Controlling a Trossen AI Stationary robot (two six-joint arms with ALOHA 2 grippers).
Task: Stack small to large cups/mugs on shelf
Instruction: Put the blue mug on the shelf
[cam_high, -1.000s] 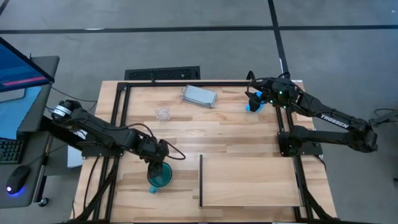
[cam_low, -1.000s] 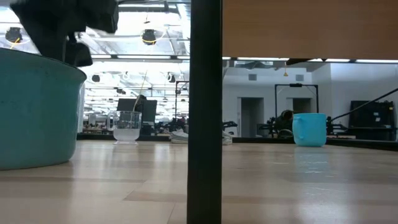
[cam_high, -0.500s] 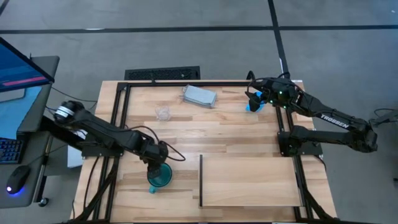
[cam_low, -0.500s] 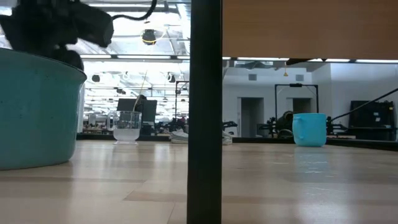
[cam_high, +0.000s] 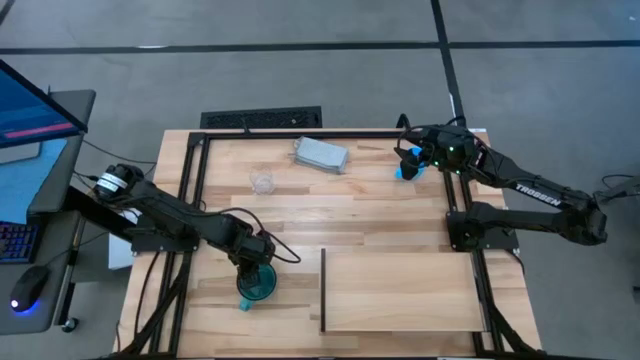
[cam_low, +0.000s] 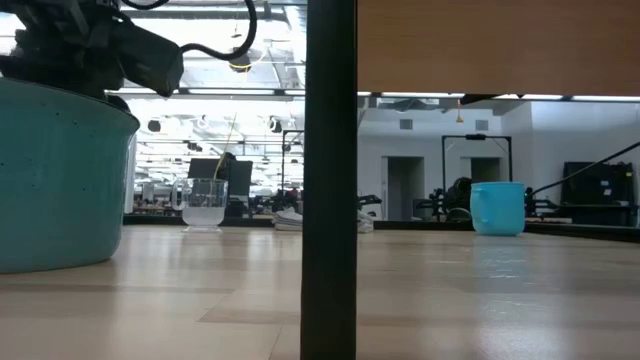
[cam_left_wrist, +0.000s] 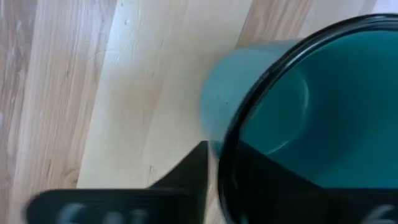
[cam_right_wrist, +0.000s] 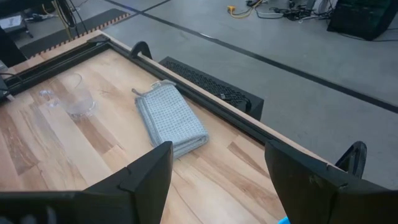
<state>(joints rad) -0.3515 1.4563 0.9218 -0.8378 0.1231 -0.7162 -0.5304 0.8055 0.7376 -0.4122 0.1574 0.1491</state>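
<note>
Straddling the teal mug (cam_high: 256, 283)'s rim, left end effector (cam_high: 254, 268) sits barely open; right end effector (cam_high: 411, 160) hovers wide open above the blue mug (cam_high: 404, 172).

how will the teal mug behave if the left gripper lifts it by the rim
The teal mug looks rigid, so its rim shouldn't flex. Its glossy wall may slip between the left gripper's fingers. Held at one side, it would probably tilt.

— What's different from a second ago?

— The left gripper (cam_high: 255, 268) has come lower over the large teal mug (cam_high: 256, 283); in the low view its dark body now sits right at the rim.

— And the arm?

— Its elbow has swung a little in toward the counter. The jaws now straddle the mug's rim.
</note>
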